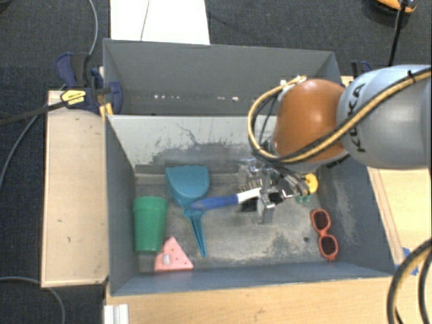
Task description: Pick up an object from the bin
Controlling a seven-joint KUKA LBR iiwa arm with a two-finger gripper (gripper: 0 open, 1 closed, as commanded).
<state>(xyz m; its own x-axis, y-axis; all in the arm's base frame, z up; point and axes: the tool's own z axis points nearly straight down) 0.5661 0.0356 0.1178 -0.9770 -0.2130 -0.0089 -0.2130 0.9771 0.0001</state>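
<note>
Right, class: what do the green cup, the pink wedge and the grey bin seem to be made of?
Green tumbler-shaped cup: probably plastic; even, opaque colour, dull sheen. Pink triangular wedge: plastic or foam; flat matt pink with pale spots. Grey bin: painted sheet metal, going by scuffed, scratched patches on its floor.

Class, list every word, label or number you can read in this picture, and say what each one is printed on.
"KUKA": on the robot's grey arm link, lettering turned sideways.
There is no readable text on the green cup, the pink triangle or the red sunglasses.
</note>
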